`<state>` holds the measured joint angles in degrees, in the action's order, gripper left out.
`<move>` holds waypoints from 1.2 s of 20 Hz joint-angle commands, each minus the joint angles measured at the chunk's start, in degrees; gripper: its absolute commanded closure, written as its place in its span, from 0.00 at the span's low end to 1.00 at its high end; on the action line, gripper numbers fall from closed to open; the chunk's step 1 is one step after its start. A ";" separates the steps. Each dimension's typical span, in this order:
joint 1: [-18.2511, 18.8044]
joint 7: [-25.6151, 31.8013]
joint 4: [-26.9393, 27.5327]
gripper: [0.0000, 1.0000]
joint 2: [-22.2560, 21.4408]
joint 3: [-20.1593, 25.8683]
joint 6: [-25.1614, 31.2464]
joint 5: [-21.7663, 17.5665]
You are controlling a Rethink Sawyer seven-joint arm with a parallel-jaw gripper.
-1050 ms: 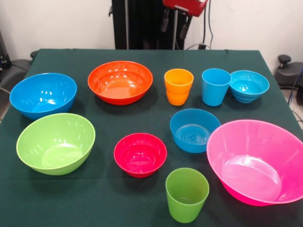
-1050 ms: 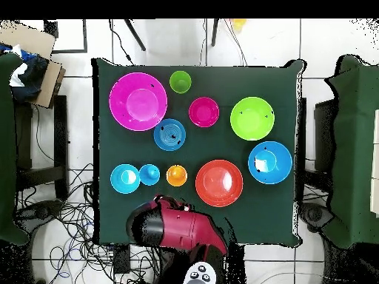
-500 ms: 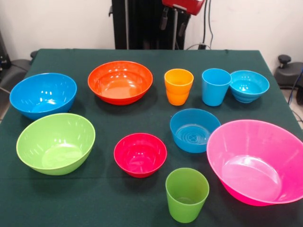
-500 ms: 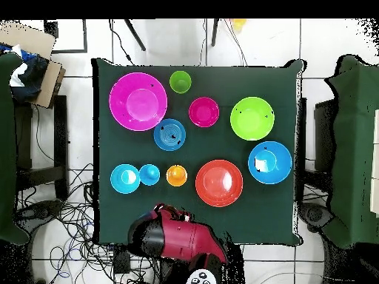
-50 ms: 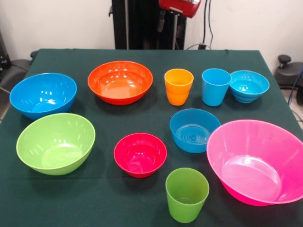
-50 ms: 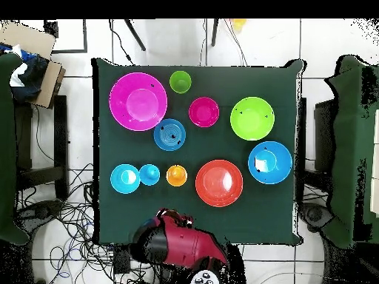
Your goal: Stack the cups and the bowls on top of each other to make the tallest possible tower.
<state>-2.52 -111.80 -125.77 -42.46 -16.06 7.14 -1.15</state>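
A: Glossy plastic all round: the cups and bowls look light, stiff and slippery, so a rim pinch suits best. The gripper hangs above the table's edge, fingers apart, holding nothing

B: The orange cup stands nearest below it, the light blue cup just beyond touching the turquoise bowl, which crowds a grasp. The orange bowl sits clear on the other side

My arm is red, its fingers black. Below it the cloth is dark green. Bowls: orange, blue, lime, red, pink (glossy, all). Cups: orange, light blue, green.
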 commanded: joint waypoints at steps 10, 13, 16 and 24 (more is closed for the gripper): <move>2.05 -11.07 -6.55 0.00 5.21 6.76 -8.07 0.40; 1.90 -9.86 -5.22 0.00 4.66 6.75 -6.29 0.76; 0.85 -7.83 -1.28 0.00 4.05 5.95 -1.59 1.49; -1.13 -4.64 8.93 0.00 5.33 4.17 7.51 1.95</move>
<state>-2.12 -111.82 -127.45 -40.26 -15.92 5.80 -1.12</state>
